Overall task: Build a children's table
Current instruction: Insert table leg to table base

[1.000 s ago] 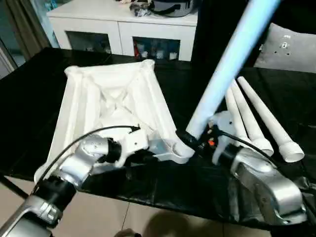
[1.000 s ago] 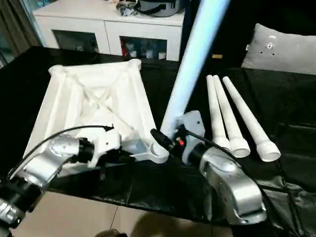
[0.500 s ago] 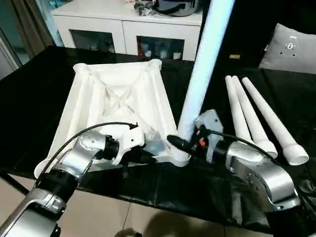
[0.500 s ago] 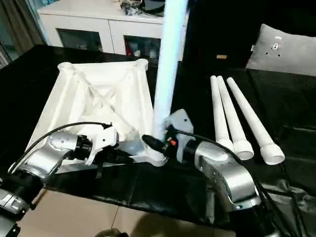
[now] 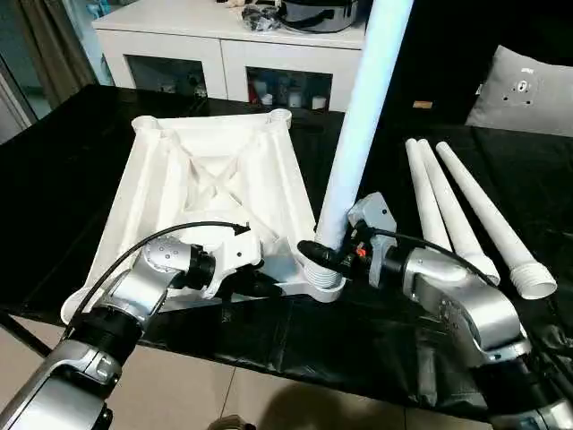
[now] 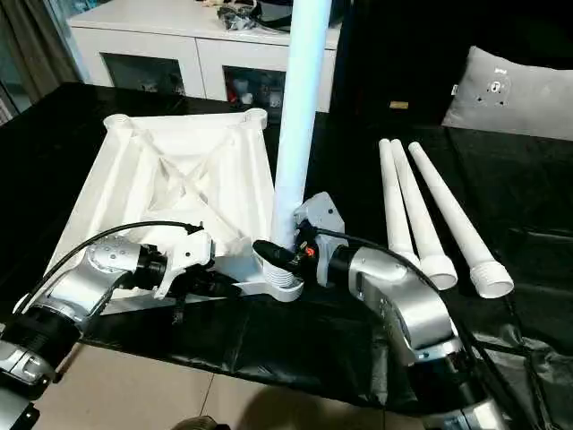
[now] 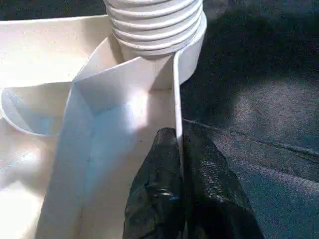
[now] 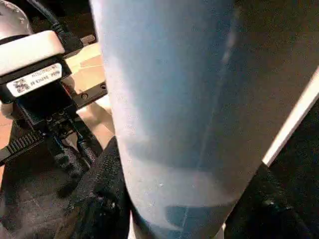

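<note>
Seating leg (image 5: 358,134) upright in tabletop (image 5: 215,179) corner socket | right gripper (image 5: 324,257) jaws half-open, clamped low on leg | left gripper (image 7: 182,164) jaws pinched shut on tabletop rim beside socket | advice: keep leg vertical, press straight down.

The white top (image 5: 210,179) lies ribbed side up. One leg (image 5: 363,116) stands upright in its near corner socket (image 5: 324,285). Three legs (image 5: 466,215) lie beside it.

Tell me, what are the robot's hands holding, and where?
Right hand holds the upright leg near its bottom end. Left hand pinches the tabletop rim.
</note>
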